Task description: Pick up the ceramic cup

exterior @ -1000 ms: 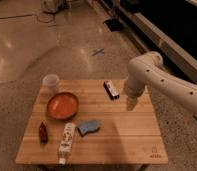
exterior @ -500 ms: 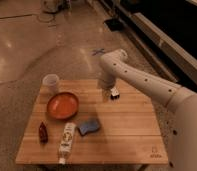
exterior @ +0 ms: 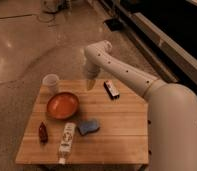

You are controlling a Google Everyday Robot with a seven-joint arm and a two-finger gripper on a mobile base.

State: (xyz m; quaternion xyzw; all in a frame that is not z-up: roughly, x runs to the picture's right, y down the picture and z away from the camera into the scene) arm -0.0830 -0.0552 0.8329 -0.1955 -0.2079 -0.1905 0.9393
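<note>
The ceramic cup (exterior: 51, 82) is a small pale tapered cup standing upright at the back left corner of the wooden table (exterior: 117, 125). My gripper (exterior: 90, 85) hangs from the white arm over the table's back edge, to the right of the cup and apart from it. The gripper holds nothing that I can see.
An orange bowl (exterior: 62, 105) sits just in front of the cup. A white labelled bottle (exterior: 67, 141) lies near the front edge, with a blue sponge (exterior: 88, 126) beside it and a small dark red item (exterior: 42, 132) at the left. A dark packet (exterior: 111, 89) lies at the back.
The arm has swung left along the table's back edge, from the right side past the dark packet, bringing the gripper closer to the cup. The objects have not moved.
</note>
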